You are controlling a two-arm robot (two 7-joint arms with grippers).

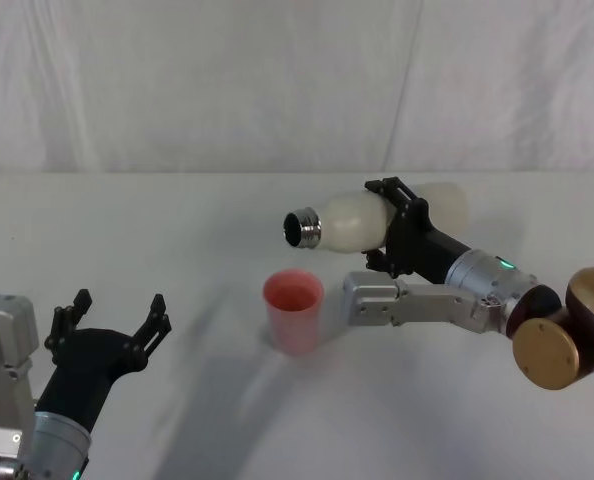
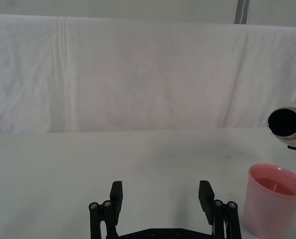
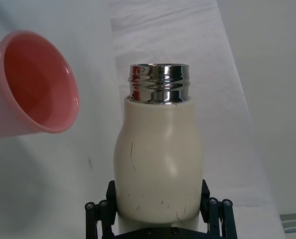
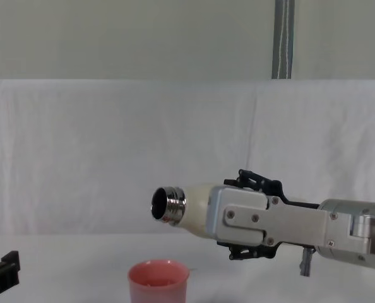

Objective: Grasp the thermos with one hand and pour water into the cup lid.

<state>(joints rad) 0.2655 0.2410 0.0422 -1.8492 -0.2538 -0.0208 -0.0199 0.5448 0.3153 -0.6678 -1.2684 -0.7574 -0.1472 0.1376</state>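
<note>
Head view: right end effector (image 1: 395,228) clenched round the thermos (image 1: 352,221) at mid-body, black fingers wrapping both sides. Thermos held off the surface (image 1: 177,230), lying near horizontal, steel neck pointing toward robot's left, mouth open w/ no cap on. Neck sits above and just to the right of the cup lid (image 1: 294,311); not touching it. Cup lid stands upright on the surface, approx centre.

Chest view: thermos (image 4: 190,211) well above cup lid (image 4: 158,282), neck opening slightly left-facing; right end effector (image 4: 254,214) partly hidden behind its own wrist housing.

Right wrist view: fingers (image 3: 100,211) pressed on either side of the thermos (image 3: 158,164) body; small dark scuffs on the cream finish. Cup lid (image 3: 31,89) off to one side of the neck, inside looks wet/pink; can't tell level. No readable brand or writing anywhere.

Left end effector (image 1: 117,325) low at robot's left, released, fingers spread wide, holding nothing, well apart from the cup lid. Left wrist view: its fingers (image 2: 116,196) apart over bare surface (image 2: 88,164); cup lid (image 2: 275,199) w/ liquid inside, thermos mouth (image 2: 287,124) above it.
</note>
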